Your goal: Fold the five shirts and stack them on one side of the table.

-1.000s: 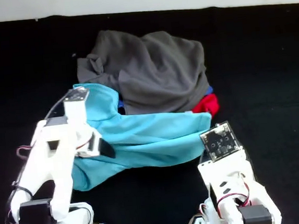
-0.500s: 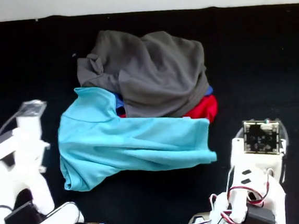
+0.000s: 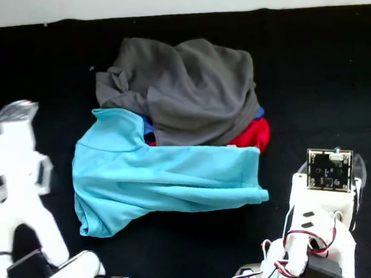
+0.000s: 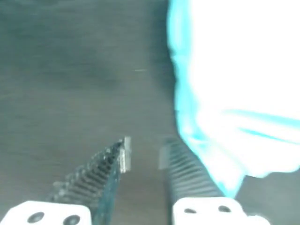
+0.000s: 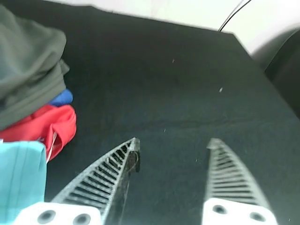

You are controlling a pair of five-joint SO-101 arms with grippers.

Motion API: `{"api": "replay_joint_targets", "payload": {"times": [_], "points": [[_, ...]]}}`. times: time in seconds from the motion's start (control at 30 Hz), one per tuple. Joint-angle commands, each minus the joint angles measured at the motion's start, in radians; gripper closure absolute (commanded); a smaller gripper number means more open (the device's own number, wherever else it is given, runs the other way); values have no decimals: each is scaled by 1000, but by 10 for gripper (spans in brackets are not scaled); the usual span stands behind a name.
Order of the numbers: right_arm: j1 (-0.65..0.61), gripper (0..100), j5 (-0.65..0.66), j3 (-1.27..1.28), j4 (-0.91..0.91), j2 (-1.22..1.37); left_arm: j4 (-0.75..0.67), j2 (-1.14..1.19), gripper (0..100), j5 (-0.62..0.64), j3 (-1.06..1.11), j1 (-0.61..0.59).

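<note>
2 claws, and neither holds cloth. The left claw [image 4: 143, 152] sits over the bare counter [image 3: 322, 68] with its fingers a narrow gap apart. It is just beside the edge of the turquoise shirt [image 3: 156, 174] and, as far as the wrist view shows, not touching it. The right claw [image 5: 172, 143] is spread wide over bare counter, off to the side of the pile, with nothing between its fingers.

Out from them, the turquoise shirt lies spread and rumpled in front of the heap, its far edge against the grey shirt [image 3: 187, 87], which sits crumpled on top. A red shirt [image 3: 255, 133] and a slip of blue shirt [image 3: 146, 125] poke out from beneath the grey one. That makes 4 shirts I can count; a 5th, if it is there, is buried.

By my reading the task is barely begun. 0 shirts are folded, no stack stands on either side of the counter, and all the cloth is bunched mid-counter. The turquoise one lies mostly clear of the heap, so it looks the likeliest to be folded first. All 5 folds and the stacking are left.
</note>
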Motion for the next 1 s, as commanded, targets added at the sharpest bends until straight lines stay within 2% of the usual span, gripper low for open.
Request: {"api": "replay_joint_targets", "payload": {"times": [0.0, 0.1, 0.27, 0.4, 0.47, 0.53, 0.6, 0.7, 0.73, 0.97], "points": [[10, 627, 11, -12, 58, 2, 18, -22, 668, 239, -5, 200], [10, 627, 11, -13, 94, 2, 8, -22, 663, 302, -7, 354], [10, 627, 11, -13, 119, 2, -150, -21, 663, 330, 59, 509], [10, 627, 9, -13, 119, 2, -298, 73, 663, 327, 127, 530], [10, 627, 9, -13, 119, 2, -316, 171, 664, 322, 117, 522], [10, 627, 9, -13, 119, 2, -301, 277, 697, 265, 73, 513], [10, 628, 9, -13, 117, 2, -247, 367, 796, 187, 12, 487], [8, 658, 11, -13, 110, 2, -126, 476, 1000, 167, -133, 415], [4, 679, 14, -13, 110, 2, -87, 501, 975, 167, -174, 380], [2, 786, 15, -4, 64, 2, 107, 555, 991, 161, -476, 31]]}}
